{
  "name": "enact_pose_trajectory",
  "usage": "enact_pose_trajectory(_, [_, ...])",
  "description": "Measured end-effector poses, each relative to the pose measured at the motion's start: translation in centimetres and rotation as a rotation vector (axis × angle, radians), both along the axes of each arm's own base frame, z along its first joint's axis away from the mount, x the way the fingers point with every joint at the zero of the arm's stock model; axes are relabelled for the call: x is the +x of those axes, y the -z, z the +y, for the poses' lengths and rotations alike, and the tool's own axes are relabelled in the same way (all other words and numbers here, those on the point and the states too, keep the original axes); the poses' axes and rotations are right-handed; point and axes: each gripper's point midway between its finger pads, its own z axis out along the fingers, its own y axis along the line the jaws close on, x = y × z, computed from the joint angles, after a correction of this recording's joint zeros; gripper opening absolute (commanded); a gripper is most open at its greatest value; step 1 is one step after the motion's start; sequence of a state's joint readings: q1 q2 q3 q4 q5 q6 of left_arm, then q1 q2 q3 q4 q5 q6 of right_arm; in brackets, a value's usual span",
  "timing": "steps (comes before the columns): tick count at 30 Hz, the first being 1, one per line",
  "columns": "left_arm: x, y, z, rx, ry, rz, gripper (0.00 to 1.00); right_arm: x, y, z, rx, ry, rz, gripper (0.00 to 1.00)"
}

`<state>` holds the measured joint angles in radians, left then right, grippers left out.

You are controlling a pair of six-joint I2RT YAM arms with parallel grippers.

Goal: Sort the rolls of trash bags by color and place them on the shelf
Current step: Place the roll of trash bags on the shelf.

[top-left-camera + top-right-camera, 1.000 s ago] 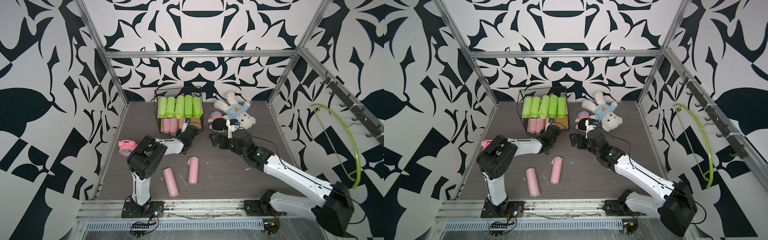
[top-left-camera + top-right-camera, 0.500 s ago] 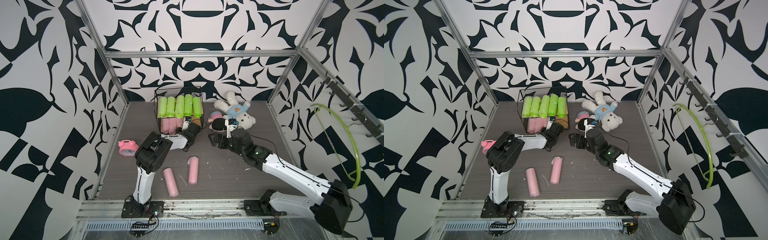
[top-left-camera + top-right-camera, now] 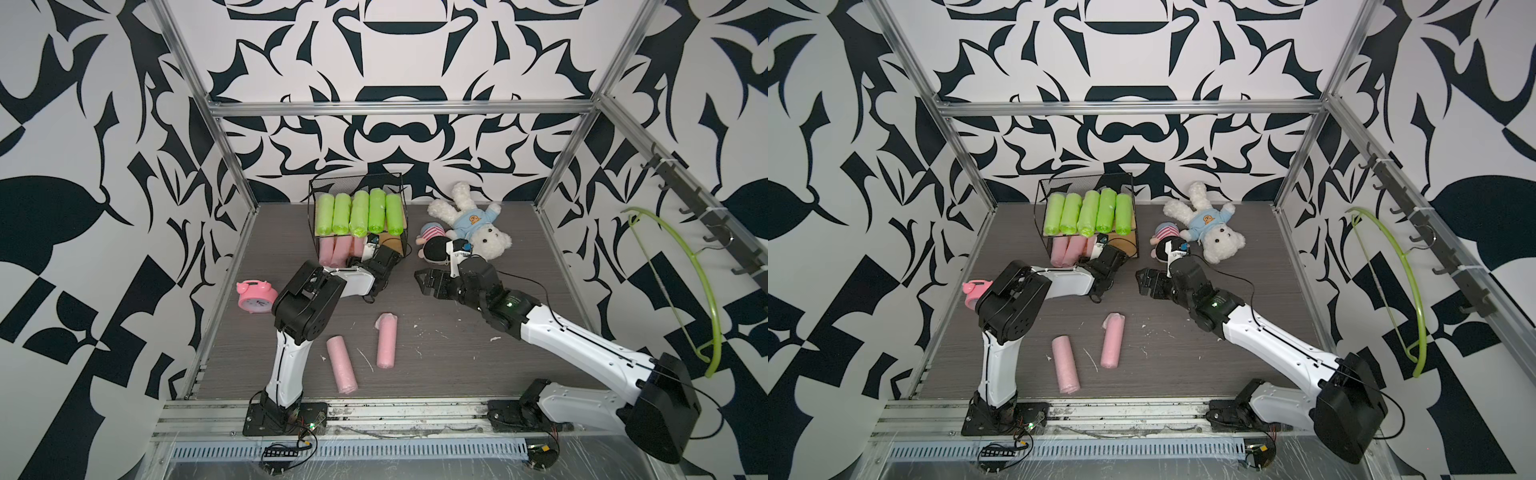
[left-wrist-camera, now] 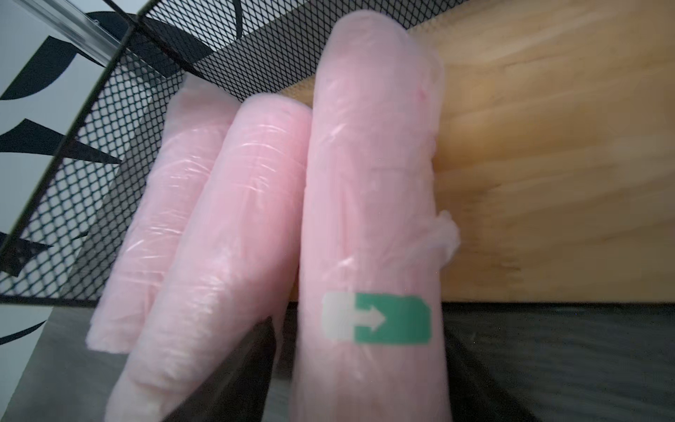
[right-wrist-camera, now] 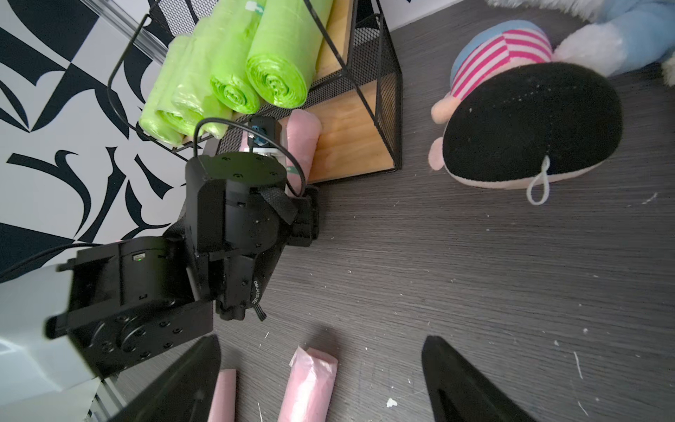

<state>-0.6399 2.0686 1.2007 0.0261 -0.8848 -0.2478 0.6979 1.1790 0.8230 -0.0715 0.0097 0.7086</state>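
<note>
The shelf (image 3: pixel 374 183) stands at the back with several lime green rolls (image 3: pixel 359 212) (image 5: pixel 233 62) on its top board. Pink rolls (image 3: pixel 332 251) lie on the lower board (image 4: pixel 548 164). My left gripper (image 3: pixel 356 261) (image 4: pixel 359 365) reaches into that tier, open. A third pink roll (image 4: pixel 369 201) with a green arrow sticker lies between its jaws, a gap showing at one finger (image 4: pixel 255 350). Two pink rolls (image 3: pixel 386 340) (image 3: pixel 341 364) lie on the floor. My right gripper (image 3: pixel 422 282) (image 5: pixel 321 341) hovers open and empty beyond them.
A pink alarm clock (image 3: pixel 255 295) stands at the left wall. A white teddy bear (image 3: pixel 473 226) and a black-haired doll (image 5: pixel 529 124) lie right of the shelf. A green hanger (image 3: pixel 681 266) hangs on the right wall. White crumbs dot the floor.
My left arm has pushed the pink roll farther onto the lower board, and its jaws have spread apart. The right arm has barely moved.
</note>
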Motion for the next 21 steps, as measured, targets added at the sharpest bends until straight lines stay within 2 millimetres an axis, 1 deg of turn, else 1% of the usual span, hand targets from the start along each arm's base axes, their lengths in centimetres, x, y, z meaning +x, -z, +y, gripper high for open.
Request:
enact_pose_trajectory(3, [-0.4,-0.5,-0.1,-0.013,0.005,-0.006,0.75,-0.1,0.2,0.0,-0.002,0.0,0.009,0.92])
enact_pose_trajectory(7, [-1.3,-1.6,-0.4,-0.039,0.014,-0.025,0.75,-0.3,0.6,-0.2,-0.01,0.001,0.024,0.92])
enact_pose_trajectory(11, [-2.3,-2.6,-0.7,-0.06,0.027,-0.04,0.76,-0.7,1.6,-0.5,-0.033,0.002,0.051,0.92])
enact_pose_trajectory(15, [-4.4,-2.9,-1.4,-0.094,0.064,-0.026,0.76,-1.4,2.7,-0.7,-0.067,-0.004,0.091,0.9])
enact_pose_trajectory(17, [-5.7,-3.2,-1.6,-0.129,0.089,-0.011,0.73,-1.8,3.4,-0.5,-0.087,-0.016,0.112,0.9])
enact_pose_trajectory(19, [-7.2,-3.7,-1.7,-0.178,0.12,0.007,0.64,-2.5,4.4,0.0,-0.114,-0.035,0.137,0.9])
enact_pose_trajectory(21, [-8.2,-4.3,-1.6,-0.226,0.139,0.018,0.55,-3.1,5.4,0.3,-0.14,-0.053,0.16,0.89])
